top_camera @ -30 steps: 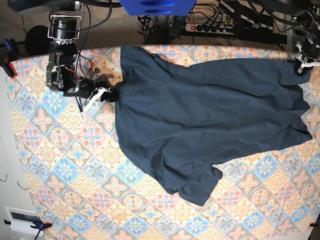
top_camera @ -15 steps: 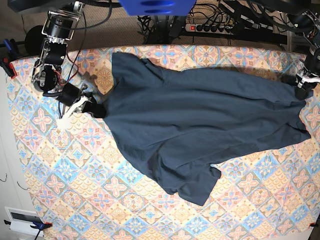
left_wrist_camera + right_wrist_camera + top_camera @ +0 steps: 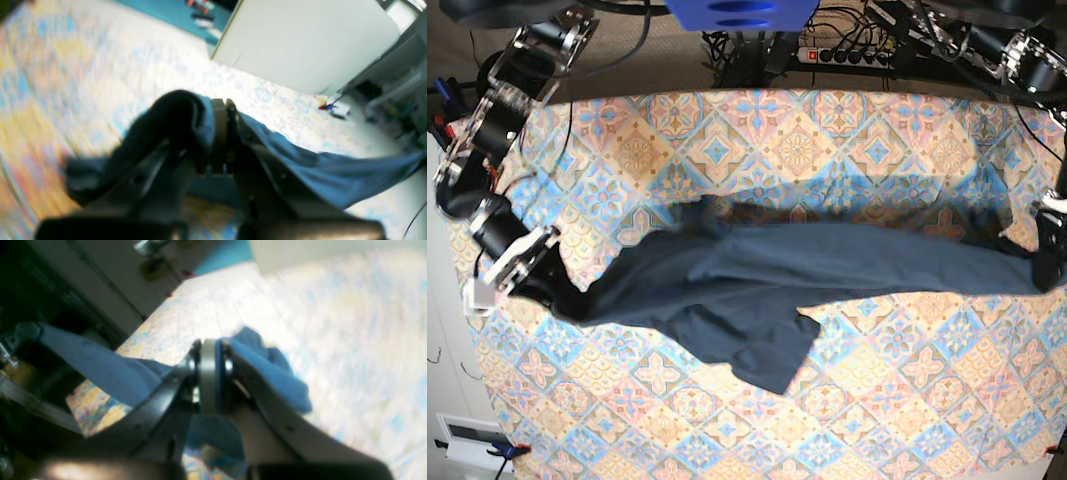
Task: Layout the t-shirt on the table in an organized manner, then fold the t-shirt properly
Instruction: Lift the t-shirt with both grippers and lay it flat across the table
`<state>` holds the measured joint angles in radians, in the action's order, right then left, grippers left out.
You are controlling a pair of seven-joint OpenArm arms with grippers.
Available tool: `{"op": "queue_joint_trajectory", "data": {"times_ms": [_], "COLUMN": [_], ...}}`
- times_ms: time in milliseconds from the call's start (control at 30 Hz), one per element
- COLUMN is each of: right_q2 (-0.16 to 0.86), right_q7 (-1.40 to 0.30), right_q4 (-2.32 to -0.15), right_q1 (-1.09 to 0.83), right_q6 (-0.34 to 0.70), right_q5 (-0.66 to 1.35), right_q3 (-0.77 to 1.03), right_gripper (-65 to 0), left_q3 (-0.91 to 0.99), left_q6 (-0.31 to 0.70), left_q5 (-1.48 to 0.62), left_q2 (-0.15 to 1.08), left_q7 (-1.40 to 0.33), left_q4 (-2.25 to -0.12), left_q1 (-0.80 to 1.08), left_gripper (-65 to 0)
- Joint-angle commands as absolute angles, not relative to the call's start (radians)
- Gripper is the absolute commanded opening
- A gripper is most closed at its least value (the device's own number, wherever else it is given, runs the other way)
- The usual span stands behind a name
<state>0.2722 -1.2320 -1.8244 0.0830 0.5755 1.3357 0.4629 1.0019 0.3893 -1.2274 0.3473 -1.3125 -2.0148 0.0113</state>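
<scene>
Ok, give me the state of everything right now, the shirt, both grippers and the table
t-shirt: pulled into a long band between both grippers, bunched, one part drooping toward the table's near side.
left gripper: shut on the t-shirt.
right gripper: shut on the t-shirt.
table: covered by its patterned cloth.

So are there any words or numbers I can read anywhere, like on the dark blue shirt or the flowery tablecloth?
None can be read.
Dark blue fabric t-shirt: plain, no print showing.
Pastel diamond-tiled table cloth: only floral patterns.
Both wrist views: too blurred to show any text.
</scene>
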Motion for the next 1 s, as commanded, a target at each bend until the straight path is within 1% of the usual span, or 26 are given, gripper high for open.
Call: {"op": "queue_joint_trajectory", "data": {"times_ms": [0, 100, 300, 367, 467, 600, 667, 733, 800, 900, 967], "right_q2": [0.302, 0.349, 0.46, 0.487, 0.519, 0.521, 0.521, 0.521, 0.521, 0.524, 0.553], "right_q7": [-1.204, -1.204, -1.207, -1.204, -1.199, -1.199, -1.199, -1.199, -1.199, -1.205, -1.208], "right_q4": [-1.834, -1.773, -1.523, -1.425, -1.285, -1.122, -1.059, -1.027, -1.021, -1.027, -1.053], "right_q1": [0.116, 0.222, 0.435, 0.532, 0.682, 0.901, 1.003, 1.067, 1.113, 1.124, 1.118], "right_q6": [0.579, 0.579, 0.579, 0.579, 0.579, 0.579, 0.579, 0.579, 0.579, 0.581, 0.581], "right_q5": [1.353, 1.353, 1.353, 1.349, 1.349, 1.322, 1.277, 1.254, 1.254, 1.26, 1.291], "right_q3": [0.473, 0.469, 0.464, 0.433, 0.357, 0.272, 0.245, 0.237, 0.232, 0.239, 0.239], "right_gripper": [-64.3, -64.3, -64.3, -64.3, -64.3, -64.3, -64.3, -64.3, -64.3, -64.3, -64.3], "left_q3": [0.969, 0.868, 0.693, 0.618, 0.562, 0.518, 0.512, 0.492, 0.473, 0.479, 0.481], "left_q6": [0.4, 0.404, 0.404, 0.404, 0.404, 0.404, 0.404, 0.404, 0.404, 0.404, 0.404], "left_q5": [-1.247, -1.187, -1.024, -0.961, -0.866, -0.776, -0.728, -0.704, -0.71, -0.723, -0.754], "left_q2": [0.375, 0.44, 0.478, 0.481, 0.473, 0.44, 0.423, 0.412, 0.41, 0.414, 0.418], "left_q7": [-1.277, -1.273, -1.273, -1.273, -1.273, -1.267, -1.225, -1.196, -1.198, -1.198, -1.208], "left_q4": [-2.031, -2.029, -1.952, -1.867, -1.727, -1.526, -1.446, -1.402, -1.4, -1.402, -1.402], "left_q1": [-0.022, -0.114, -0.387, -0.503, -0.668, -0.871, -0.949, -1.007, -1.052, -1.059, -1.035], "left_gripper": [-65.0, -65.0, -65.0, -65.0, -65.0, -65.0, -65.0, -65.0, -65.0, -65.0, -65.0]}}
